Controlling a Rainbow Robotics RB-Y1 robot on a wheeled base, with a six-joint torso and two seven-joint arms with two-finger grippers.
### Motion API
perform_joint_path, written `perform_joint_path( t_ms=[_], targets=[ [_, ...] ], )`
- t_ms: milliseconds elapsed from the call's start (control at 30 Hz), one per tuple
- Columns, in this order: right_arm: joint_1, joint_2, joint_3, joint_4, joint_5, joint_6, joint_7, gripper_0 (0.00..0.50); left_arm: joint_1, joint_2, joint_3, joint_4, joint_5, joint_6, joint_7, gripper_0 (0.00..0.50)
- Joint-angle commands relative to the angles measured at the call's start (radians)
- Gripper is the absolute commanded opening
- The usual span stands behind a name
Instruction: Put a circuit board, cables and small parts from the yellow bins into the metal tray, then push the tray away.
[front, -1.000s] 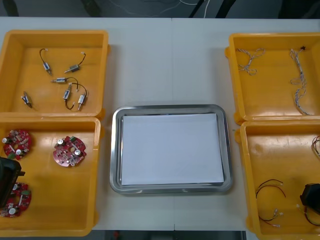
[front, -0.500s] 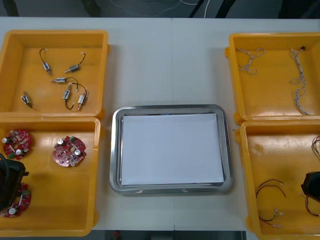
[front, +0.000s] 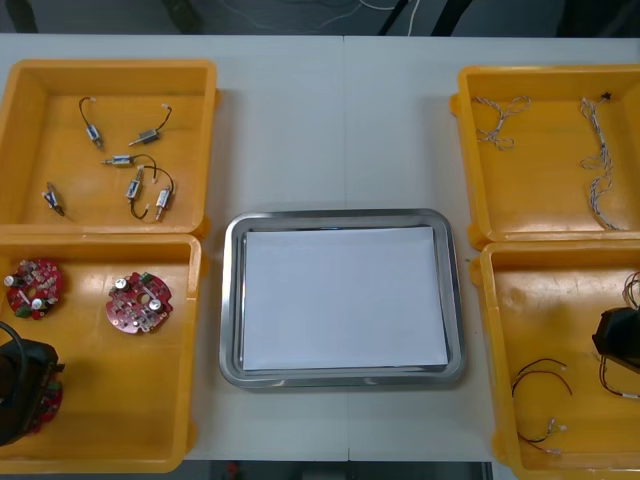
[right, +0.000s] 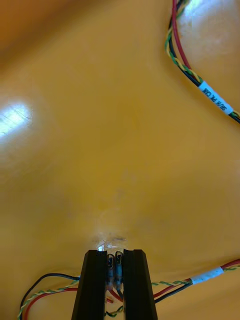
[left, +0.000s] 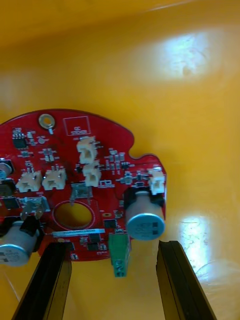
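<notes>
Red board sits between our left jaws, spread wide; our right jaws pinch a cable. Picking step: next we should close left, then lift both.

The white label on the red and yellow cable bears illegible print.

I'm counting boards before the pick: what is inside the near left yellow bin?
A red circuit board and a second board lie uncovered in the bin. The left claw, open, hovers over a third board; from above the claw hides most of it.
</notes>
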Motion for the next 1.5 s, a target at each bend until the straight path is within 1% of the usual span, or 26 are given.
perform_joint_path(
  t_ms=[33,500,700,1000,1067,1100,1133,1167,1200,1233,1267,1300,1500],
  targets=[
    [-0.055,0.011,-0.022,-0.034,0.008,0.031,-0.06,0.0,0.039,-0.019,-0.017,-0.004,-0.013,-0.01,-0.011,0.5],
    [-0.146,0.065,-0.019,-0.032,0.043,0.111,-0.087,0.0,0.022,-0.017,-0.017,0.02,-0.02,-0.028,-0.018,0.5],
    [-0.167,0.068,0.005,-0.034,0.063,0.111,-0.099,0.0,0.02,-0.019,-0.023,0.033,-0.023,-0.048,-0.022,0.5],
    [-0.174,0.068,0.017,-0.034,0.076,0.111,-0.11,0.0,0.01,-0.019,-0.023,0.033,-0.026,-0.048,-0.024,0.5],
    [-0.174,0.068,0.017,-0.032,0.08,0.111,-0.11,0.0,0.002,-0.019,-0.02,0.033,-0.028,-0.046,-0.024,0.269],
    [-0.174,0.068,0.017,-0.034,0.08,0.111,-0.108,0.0,0.0,-0.019,-0.018,0.033,-0.028,-0.048,-0.024,0.184],
    [-0.174,0.068,0.017,-0.034,0.08,0.111,-0.11,0.039,-0.001,-0.019,-0.017,0.033,-0.028,-0.046,-0.024,0.095],
    [-0.174,0.068,0.017,-0.034,0.08,0.111,-0.11,0.162,-0.004,-0.019,-0.017,0.033,-0.029,-0.046,-0.024,0.021],
    [-0.174,0.068,0.017,-0.032,0.082,0.109,-0.11,0.278,-0.004,-0.019,-0.015,0.033,-0.029,-0.046,-0.024,0.001],
    [-0.174,0.068,0.017,-0.032,0.082,0.109,-0.111,0.342,-0.006,-0.019,-0.015,0.033,-0.029,-0.046,-0.024,0.002],
    [-0.174,0.068,0.016,-0.032,0.083,0.109,-0.111,0.43,-0.006,-0.019,-0.014,0.033,-0.029,-0.046,-0.024,0.0],
    [-0.174,0.068,0.014,-0.034,0.083,0.109,-0.113,0.5,-0.006,-0.019,-0.014,0.033,-0.029,-0.048,-0.024,0.0],
    [-0.174,0.068,-0.004,-0.032,0.076,0.111,-0.11,0.5,-0.009,-0.019,-0.014,0.033,-0.031,-0.046,-0.024,0.0]
  ],
)
